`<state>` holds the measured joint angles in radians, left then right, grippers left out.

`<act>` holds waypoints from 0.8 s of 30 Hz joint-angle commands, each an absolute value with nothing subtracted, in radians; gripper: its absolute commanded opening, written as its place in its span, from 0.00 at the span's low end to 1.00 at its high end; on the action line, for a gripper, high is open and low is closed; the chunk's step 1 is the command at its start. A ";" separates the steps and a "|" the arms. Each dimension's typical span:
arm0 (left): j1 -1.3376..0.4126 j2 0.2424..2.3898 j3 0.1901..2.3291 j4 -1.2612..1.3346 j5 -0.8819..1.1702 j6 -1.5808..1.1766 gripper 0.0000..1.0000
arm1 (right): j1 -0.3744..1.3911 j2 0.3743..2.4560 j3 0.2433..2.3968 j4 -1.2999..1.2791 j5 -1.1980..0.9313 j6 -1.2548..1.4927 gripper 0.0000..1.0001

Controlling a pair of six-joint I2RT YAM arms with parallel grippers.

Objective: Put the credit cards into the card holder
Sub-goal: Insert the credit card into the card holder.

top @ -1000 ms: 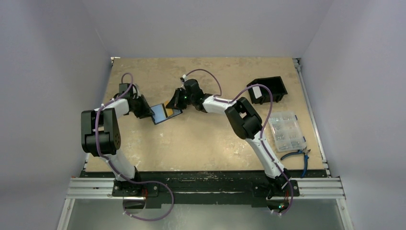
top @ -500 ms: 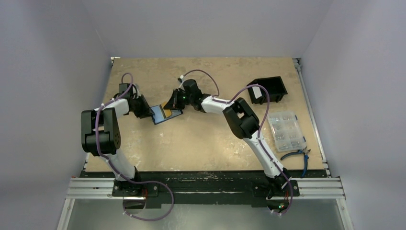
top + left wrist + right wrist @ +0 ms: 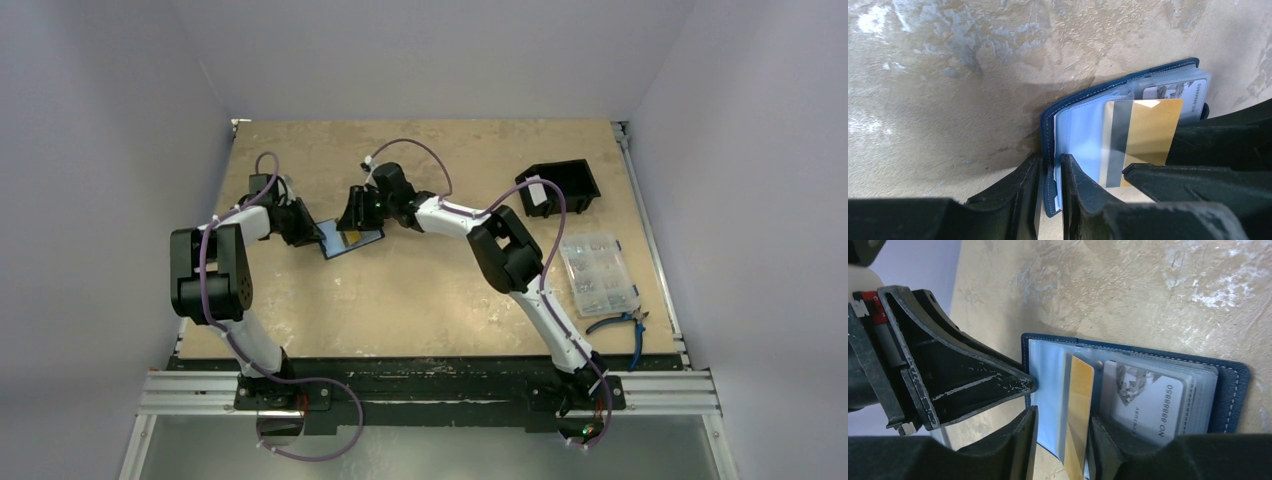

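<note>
Your card holder (image 3: 352, 240) lies open on the table (image 3: 420, 300), left of centre and toward the far side, between the two grippers. Your left gripper (image 3: 1050, 165) comes in from the left, its jaws clamped on the left edge of the navy cover. Your right gripper (image 3: 1063, 422) reaches in from the right, over the open holder. Its jaws are apart and straddle a gold card (image 3: 1143, 135), with a gap showing between the card and one finger (image 3: 1023, 440). The gold card lies across the clear sleeves, its dark stripe facing up; you cannot tell whether its end is inside a sleeve. A white card (image 3: 1148, 400) sits in a sleeve just right of it. Well apart on the right are a black bin (image 3: 560, 187), a clear box (image 3: 598, 273) and pliers (image 3: 622, 322).
</note>
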<state>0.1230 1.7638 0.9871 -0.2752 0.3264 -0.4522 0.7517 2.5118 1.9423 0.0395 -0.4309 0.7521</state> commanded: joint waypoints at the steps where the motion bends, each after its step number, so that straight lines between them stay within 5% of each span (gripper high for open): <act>1: 0.115 1.810 0.961 -0.309 0.318 -0.439 0.22 | 0.761 2.457 1.977 -0.188 -0.300 0.585 0.48; 24: 0.115 1.812 0.957 -0.300 0.342 -0.439 0.22 | 0.824 2.405 2.074 -0.367 -0.074 0.411 0.72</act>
